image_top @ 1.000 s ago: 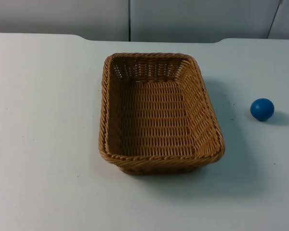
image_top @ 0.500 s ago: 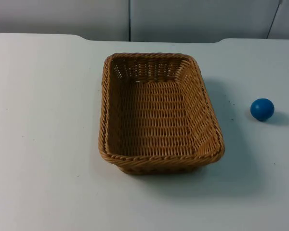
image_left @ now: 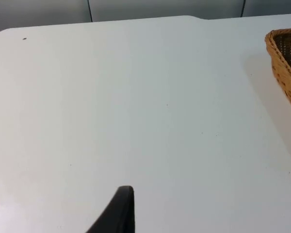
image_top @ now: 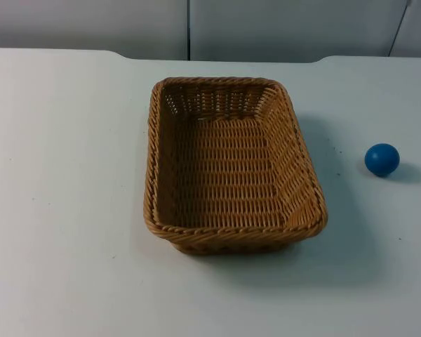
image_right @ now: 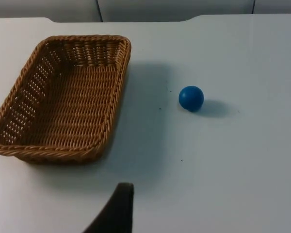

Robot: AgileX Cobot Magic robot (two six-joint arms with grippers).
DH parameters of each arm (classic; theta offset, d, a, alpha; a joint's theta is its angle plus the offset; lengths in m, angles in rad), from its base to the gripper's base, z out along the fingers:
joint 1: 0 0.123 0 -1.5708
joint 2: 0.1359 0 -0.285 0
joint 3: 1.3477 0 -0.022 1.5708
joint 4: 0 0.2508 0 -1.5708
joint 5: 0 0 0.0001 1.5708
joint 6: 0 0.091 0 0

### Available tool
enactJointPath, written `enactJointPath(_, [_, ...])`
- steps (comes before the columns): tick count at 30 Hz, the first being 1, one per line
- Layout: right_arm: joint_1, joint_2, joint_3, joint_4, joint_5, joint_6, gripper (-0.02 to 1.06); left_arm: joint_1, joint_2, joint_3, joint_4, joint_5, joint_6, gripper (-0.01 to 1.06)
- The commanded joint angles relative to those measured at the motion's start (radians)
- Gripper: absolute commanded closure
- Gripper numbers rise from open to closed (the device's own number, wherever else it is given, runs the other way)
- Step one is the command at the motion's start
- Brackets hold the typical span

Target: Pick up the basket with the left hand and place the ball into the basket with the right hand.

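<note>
So the wicker basket [image_top: 233, 165] sits flat on the white counter [image_top: 63, 175], roughly mid-counter, long side running away from the camera, open side up with nothing in it. The blue ball [image_top: 382, 159] is off on the basket's right, well apart from it, with a clean strip of bare counter between the two. It's on the counter, not in the basket.

Left pincer [image_left: 117, 213]: from its wrist view it's hanging over open counter, and the basket's rim [image_left: 283, 63] is off to the side and ahead of it, well apart. One black fingertip [image_left: 120, 206] shows, so I can't tell whether the pincer is apart or together. Loads of free room between it and the basket's near wall, and the counter's far edge meets the grey partition wall [image_left: 39, 9] well beyond.

Right pincer [image_right: 117, 211]: its wrist view looks over both things. The basket's nearest corner [image_right: 63, 153] is ahead of the fingertip [image_right: 120, 204] and to one side; the ball [image_right: 191, 98] is further out ahead on the other side, apart from the basket's long rim. Again just one fingertip in sight, so apart or together, can't say. Nothing is touching the ball or the basket, and the counter around the ball is open on all sides.
</note>
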Motion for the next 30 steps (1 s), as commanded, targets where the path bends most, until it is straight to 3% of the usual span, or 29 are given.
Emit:
enactJointPath(1, [0.002, -0.002, 0.002, -0.009, -0.012, 0.010, 0.00, -0.008, 0.012, -0.006, -0.001, -0.019, -0.024, 0.00])
enactJointPath(6, [0.002, 0.027, 0.004, -0.046, -0.012, 0.061, 0.01, -0.010, 0.214, -0.079, -0.006, -0.130, -0.024, 0.00])
enactJointPath(8, [0.002, 0.069, 0.004, -0.058, -0.012, 0.080, 0.01, -0.017, 0.357, -0.148, 0.005, -0.230, -0.021, 0.00])
enactJointPath(9, [0.002, 0.069, 0.004, -0.058, -0.012, 0.080, 0.01, -0.017, 0.357, -0.148, 0.005, -0.230, -0.021, 0.00])
enactJointPath(12, [0.002, 0.122, 0.004, -0.058, -0.006, 0.080, 0.01, -0.017, 0.591, -0.255, -0.004, -0.341, -0.020, 0.00])
enactJointPath(15, [0.002, 0.139, 0.004, -0.058, -0.004, 0.080, 0.02, -0.017, 0.722, -0.327, -0.011, -0.371, -0.004, 0.00])
enactJointPath(20, [0.002, 0.139, 0.004, -0.058, -0.004, 0.080, 0.05, -0.017, 0.968, -0.452, -0.187, -0.450, 0.144, 0.00])
enactJointPath(23, [0.002, 0.139, 0.004, -0.083, -0.004, 0.116, 0.05, -0.027, 1.135, -0.515, -0.394, -0.504, 0.325, 0.00])
enactJointPath(27, [0.002, 0.139, 0.004, -0.093, -0.004, 0.135, 0.05, -0.082, 1.258, -0.551, -0.491, -0.527, 0.431, 0.00])
enactJointPath(30, [0.002, 0.139, 0.004, -0.123, -0.002, 0.186, 0.05, -0.201, 1.390, -0.574, -0.493, -0.625, 0.452, 0.00])
